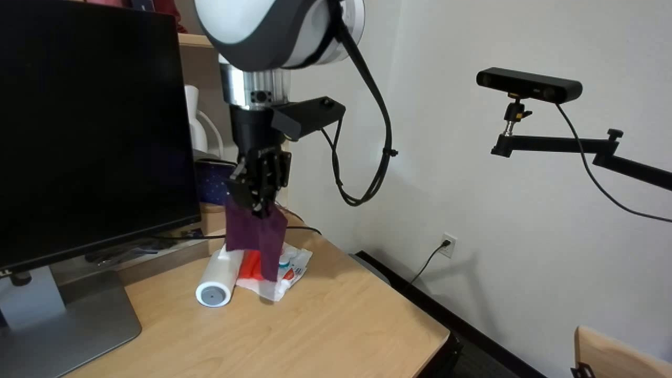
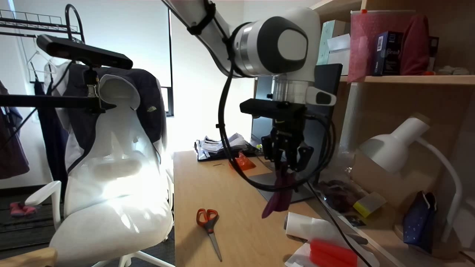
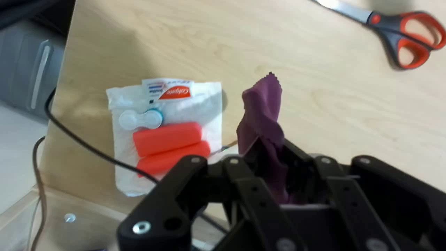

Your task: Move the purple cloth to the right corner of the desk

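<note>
- In an ext. view: the purple cloth (image 1: 265, 239) hangs from the pincer (image 1: 261, 211), well apart from the R corner of the counter (image 1: 352, 320).
- In an ext. view: the scissors (image 2: 210, 225) lie on the counter; the cloth is in the air above it.
- In wrist view: the pincer is closed, pinching the cloth. Grasp + lift prob. done; carry to corner & release are left.
</note>
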